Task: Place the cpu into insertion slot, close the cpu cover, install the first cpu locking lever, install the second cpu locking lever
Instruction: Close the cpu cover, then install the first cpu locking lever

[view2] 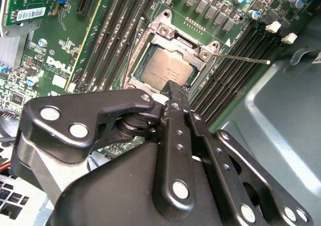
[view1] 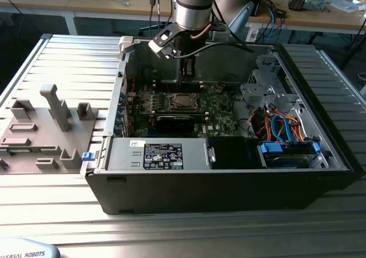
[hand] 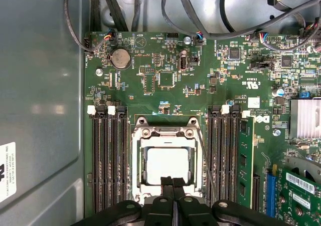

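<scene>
A big black computer box lies open on a metal table in the middle of the exterior view. Inside the box, a green board lies flat on the bottom. At the front of the box, a grey power box with a sticker fills the lower part. Toward the exterior view's right, blue and orange wires curl in a corner of the box.

The cpu sits in its square slot in the middle of the green board. The cpu cover is down flat around it, and the shiny top of the chip shows through the window. A thin metal lever sticks out from the slot and reaches over the long black slots beside it. One green memory stick stands in a slot near the cpu.

The gripper reaches down into the box from above. Its two black fingers are pressed together with nothing between them. Their tips are right at the edge of the cpu cover.

On the exterior view's left, a grey tray with upright blocks rests on the table, outside the box.
</scene>
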Available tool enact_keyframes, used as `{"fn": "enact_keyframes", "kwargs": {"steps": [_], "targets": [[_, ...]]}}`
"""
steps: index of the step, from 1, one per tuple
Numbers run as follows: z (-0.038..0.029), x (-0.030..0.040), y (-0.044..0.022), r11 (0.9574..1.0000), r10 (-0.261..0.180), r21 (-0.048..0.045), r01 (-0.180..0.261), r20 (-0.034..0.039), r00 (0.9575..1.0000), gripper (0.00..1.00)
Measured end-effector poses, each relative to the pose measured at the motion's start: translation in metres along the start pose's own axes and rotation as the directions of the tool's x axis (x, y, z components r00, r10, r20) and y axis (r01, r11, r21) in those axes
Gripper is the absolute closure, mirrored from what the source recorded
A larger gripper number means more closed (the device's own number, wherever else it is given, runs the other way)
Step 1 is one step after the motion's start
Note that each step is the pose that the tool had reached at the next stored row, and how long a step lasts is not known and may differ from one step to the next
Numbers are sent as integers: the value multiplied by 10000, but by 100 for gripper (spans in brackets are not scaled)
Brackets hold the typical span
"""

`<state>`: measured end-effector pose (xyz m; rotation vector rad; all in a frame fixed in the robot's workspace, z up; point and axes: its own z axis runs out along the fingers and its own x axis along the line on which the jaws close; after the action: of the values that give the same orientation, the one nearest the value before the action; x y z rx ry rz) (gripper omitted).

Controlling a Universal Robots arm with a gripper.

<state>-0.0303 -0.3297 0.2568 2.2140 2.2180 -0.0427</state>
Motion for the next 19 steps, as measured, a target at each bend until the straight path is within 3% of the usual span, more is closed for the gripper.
{"fn": "enact_keyframes", "kwargs": {"steps": [9,19], "targets": [[-1,0,0,9998,-173,-4,173,7,9998,89],[-1,0,0,9970,-774,-17,774,41,9970,89]]}}
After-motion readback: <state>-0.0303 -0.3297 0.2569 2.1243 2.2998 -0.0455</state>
